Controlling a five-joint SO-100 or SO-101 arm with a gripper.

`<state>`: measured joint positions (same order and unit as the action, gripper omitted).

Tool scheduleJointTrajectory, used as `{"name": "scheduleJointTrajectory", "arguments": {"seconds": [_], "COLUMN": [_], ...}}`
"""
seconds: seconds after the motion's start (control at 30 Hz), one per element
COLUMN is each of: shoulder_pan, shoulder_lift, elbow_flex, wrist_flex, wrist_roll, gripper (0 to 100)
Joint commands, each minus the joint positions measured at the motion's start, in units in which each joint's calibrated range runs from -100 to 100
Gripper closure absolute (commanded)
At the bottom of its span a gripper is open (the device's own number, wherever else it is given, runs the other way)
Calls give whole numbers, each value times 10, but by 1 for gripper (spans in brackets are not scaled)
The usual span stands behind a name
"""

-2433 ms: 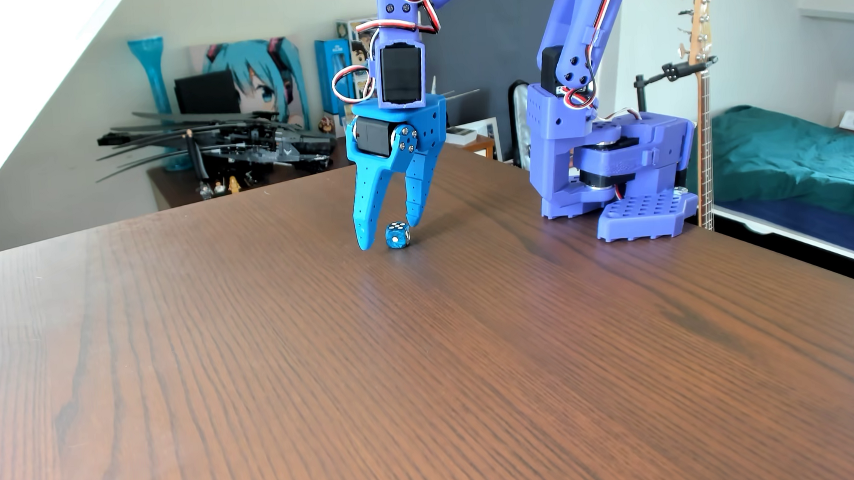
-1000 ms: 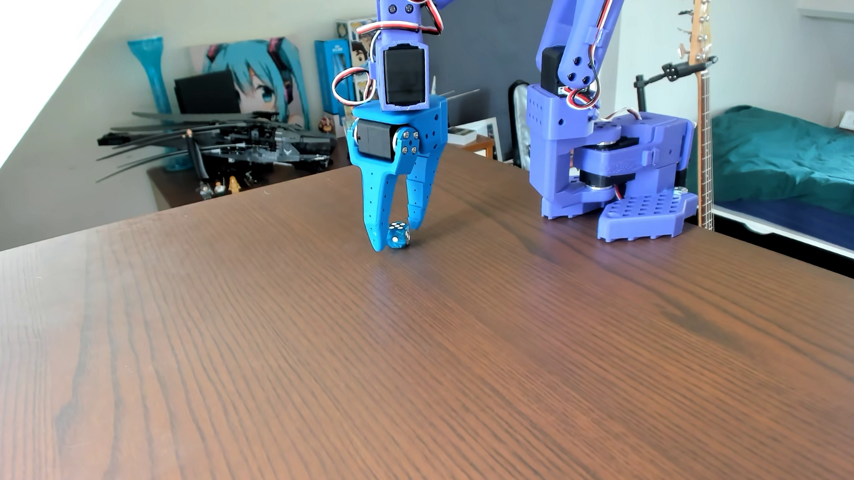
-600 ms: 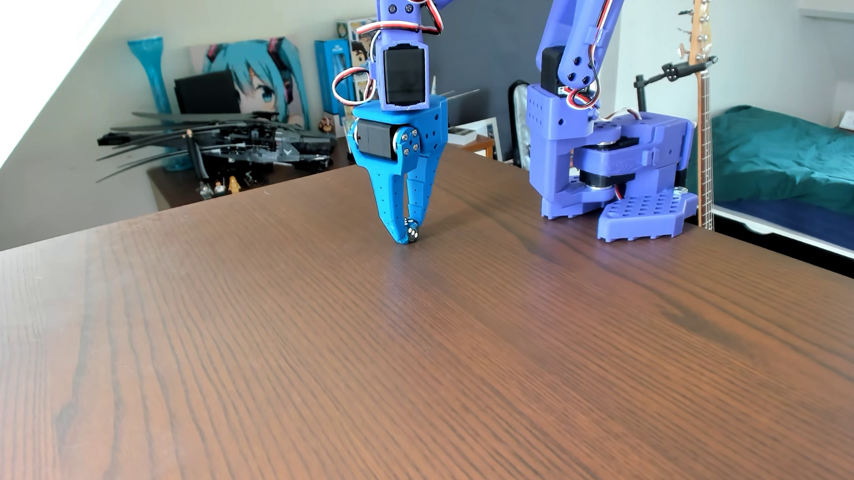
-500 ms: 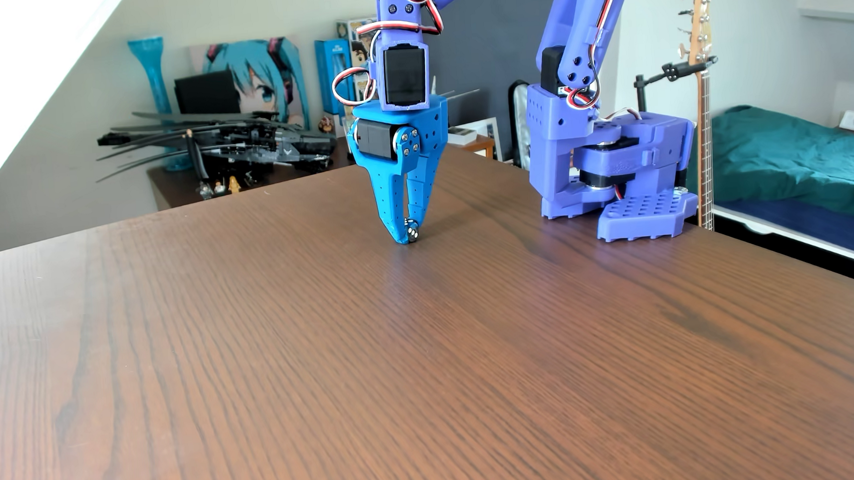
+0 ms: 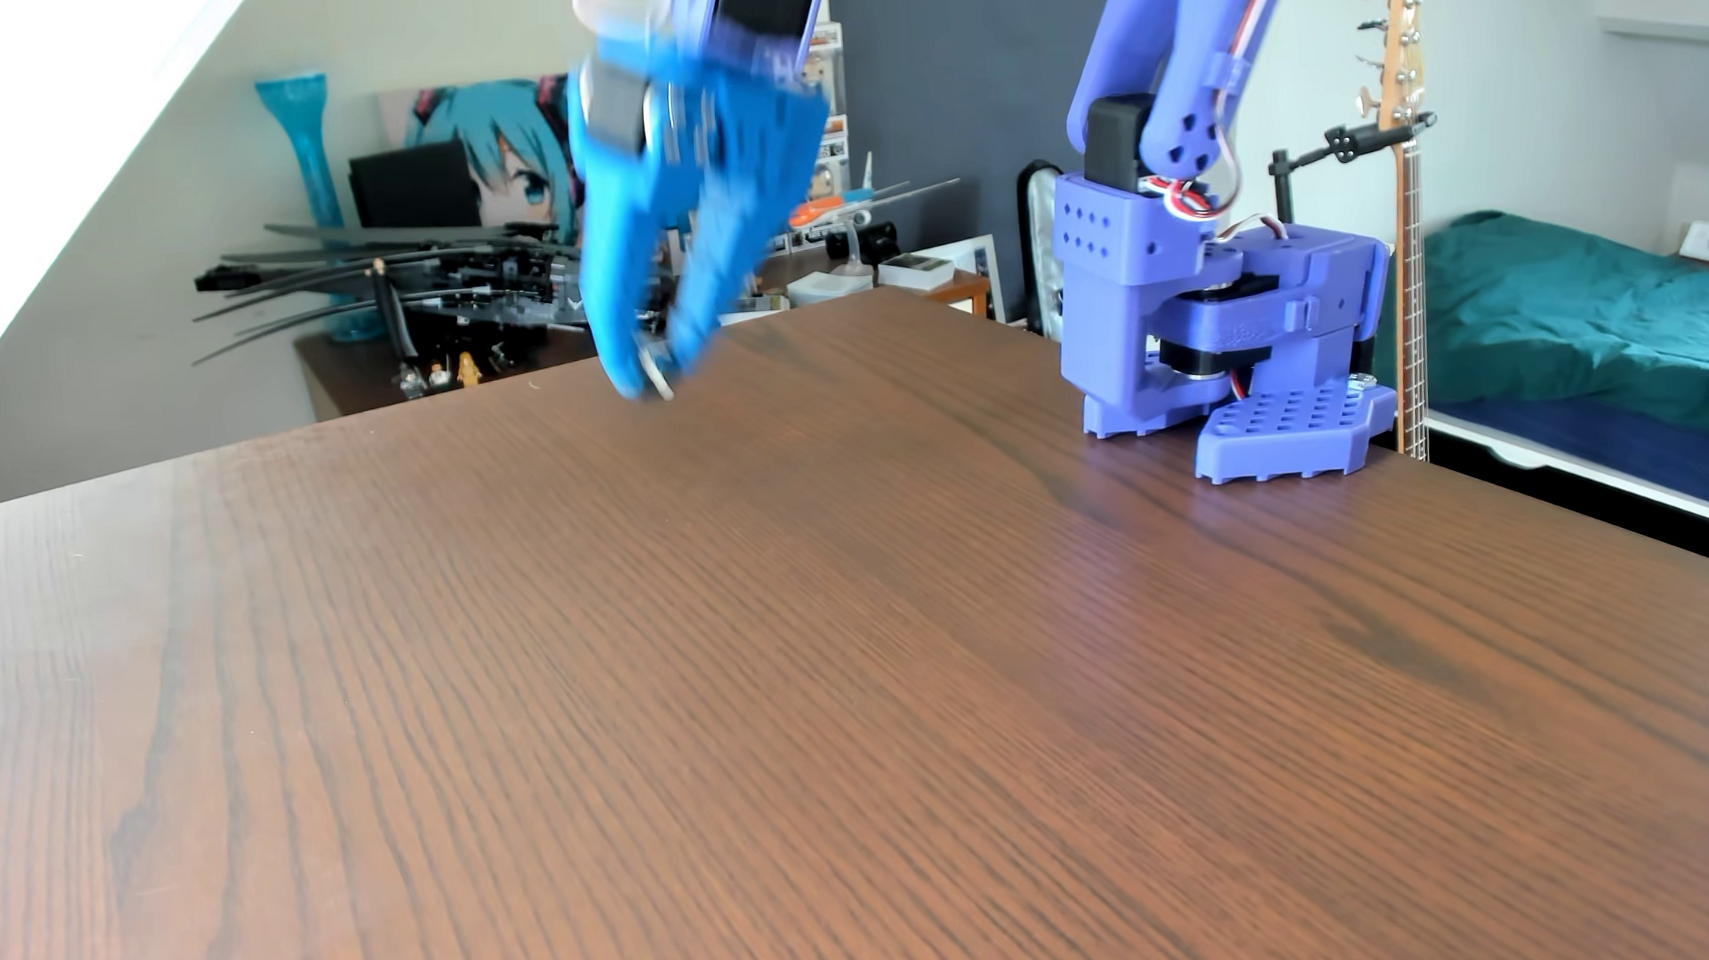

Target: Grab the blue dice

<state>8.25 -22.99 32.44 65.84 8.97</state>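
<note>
Though motion blur smears it badly, the gripper point(image 5: 658, 374) hangs above the far edge of the table point(image 5: 844, 689), tips nearly together and pinched on a small dark-and-whitish smudge that looks like the blue dice point(image 5: 656, 369); pips can't be read w/ this much blur. Both fingers point(image 5: 612, 268) are bright blue, pointing down and tilted toward the view's left, w/ the black servo block at the claw's upper left. Above that, the violet wrist runs up out of the top of the frame. To the right, the violet upper arm point(image 5: 1182, 9) leans up from the base point(image 5: 1237, 349), which sits at the table's far right edge w/ red-white-black wires looping by the shoulder joint. Tabletop is dark brown wood grain, filling most of the view, w/ nothing else resting on it that I can see. Behind it, room bkgd: a black model aircraft point(image 5: 441, 290) on a low cabinet, a teal-haired anime picture point(image 5: 495, 162), a tall turquoise vase point(image 5: 312, 154) at left. On the right, a bass guitar point(image 5: 1401, 161) stands upright beside a bed w/ a teal cover point(image 5: 1600, 324).
</note>
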Motion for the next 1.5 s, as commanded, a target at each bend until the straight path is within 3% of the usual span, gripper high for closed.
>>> {"name": "scheduleJointTrajectory", "arguments": {"seconds": [0.0, 0.23, 0.53, 1.07, 1.47], "shoulder_pan": [-103, -96, -53, -28, -64], "shoulder_lift": [-172, -374, -562, -431, -425], "elbow_flex": [-152, -171, -46, 192, 202], "wrist_flex": [94, 224, 265, -80, -61], "wrist_roll": [-42, -22, -17, -21, -21], "gripper": [98, 98, 98, 98, 98]}}
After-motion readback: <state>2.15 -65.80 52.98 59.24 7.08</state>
